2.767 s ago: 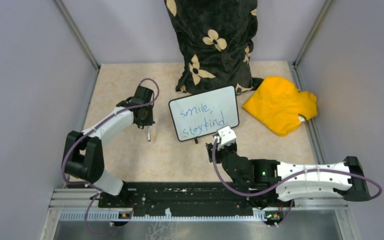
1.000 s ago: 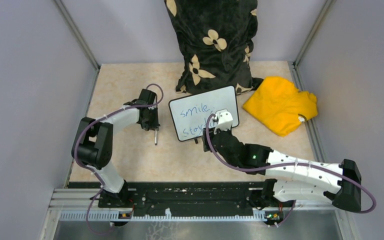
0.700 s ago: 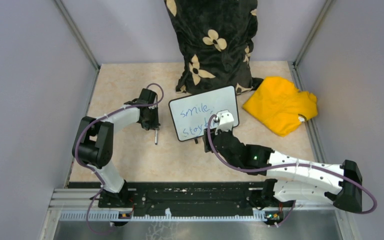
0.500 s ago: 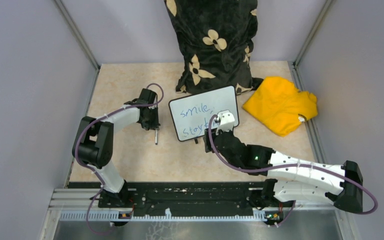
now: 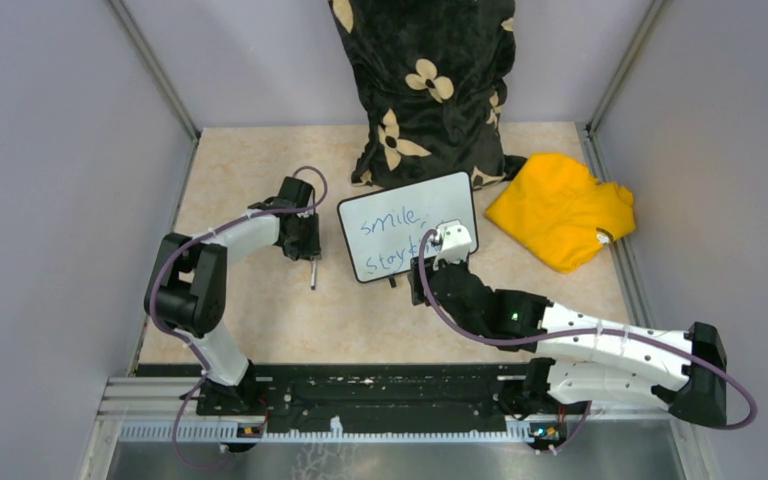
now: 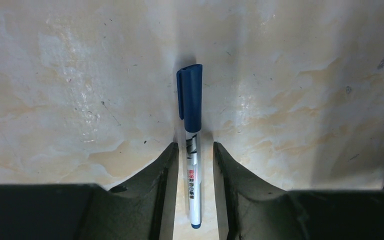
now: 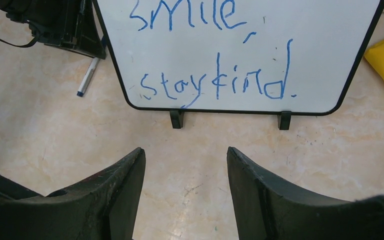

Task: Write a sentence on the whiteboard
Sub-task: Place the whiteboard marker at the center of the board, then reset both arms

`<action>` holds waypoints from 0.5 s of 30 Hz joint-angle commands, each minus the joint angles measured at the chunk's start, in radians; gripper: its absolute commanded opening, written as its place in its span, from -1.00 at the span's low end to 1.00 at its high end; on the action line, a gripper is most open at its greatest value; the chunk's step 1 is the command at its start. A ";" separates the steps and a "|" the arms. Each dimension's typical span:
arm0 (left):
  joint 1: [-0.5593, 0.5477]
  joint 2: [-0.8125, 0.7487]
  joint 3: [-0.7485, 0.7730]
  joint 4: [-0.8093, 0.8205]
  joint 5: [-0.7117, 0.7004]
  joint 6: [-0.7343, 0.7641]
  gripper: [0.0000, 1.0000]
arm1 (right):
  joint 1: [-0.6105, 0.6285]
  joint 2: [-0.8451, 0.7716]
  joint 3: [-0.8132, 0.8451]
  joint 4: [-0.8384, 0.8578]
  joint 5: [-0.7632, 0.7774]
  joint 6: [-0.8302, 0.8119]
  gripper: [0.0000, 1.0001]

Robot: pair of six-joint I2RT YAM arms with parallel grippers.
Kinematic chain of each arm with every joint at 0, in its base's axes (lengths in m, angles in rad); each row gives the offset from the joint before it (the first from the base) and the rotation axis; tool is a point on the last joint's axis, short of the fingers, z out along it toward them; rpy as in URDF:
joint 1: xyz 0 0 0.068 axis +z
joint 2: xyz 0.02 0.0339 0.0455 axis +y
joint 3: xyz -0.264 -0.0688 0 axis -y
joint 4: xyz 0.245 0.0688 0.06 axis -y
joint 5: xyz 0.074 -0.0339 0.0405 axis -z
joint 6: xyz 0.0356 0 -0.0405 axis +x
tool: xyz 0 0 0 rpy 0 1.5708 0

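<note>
Both arms have closed in on the centre-frame whiteboard (image 7: 300,30): the right gripper (image 7: 186,160) gapes empty below the sentence (image 7: 217,75), the left gripper (image 6: 195,160) sits parted around the capped marker (image 6: 190,95), suggesting writing is done.

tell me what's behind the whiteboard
A black fabric bundle with cream flowers stands right behind the whiteboard. The board's back face and anything low directly behind it are hidden from every view.
</note>
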 commanded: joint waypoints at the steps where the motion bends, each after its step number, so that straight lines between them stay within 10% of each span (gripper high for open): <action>1: 0.007 -0.042 0.004 0.004 -0.036 -0.016 -0.22 | -0.008 -0.024 0.017 0.000 0.028 0.005 0.20; 15: 0.001 -0.458 -0.130 0.208 -0.017 -0.060 0.07 | -0.009 -0.125 -0.055 0.109 0.239 0.028 0.28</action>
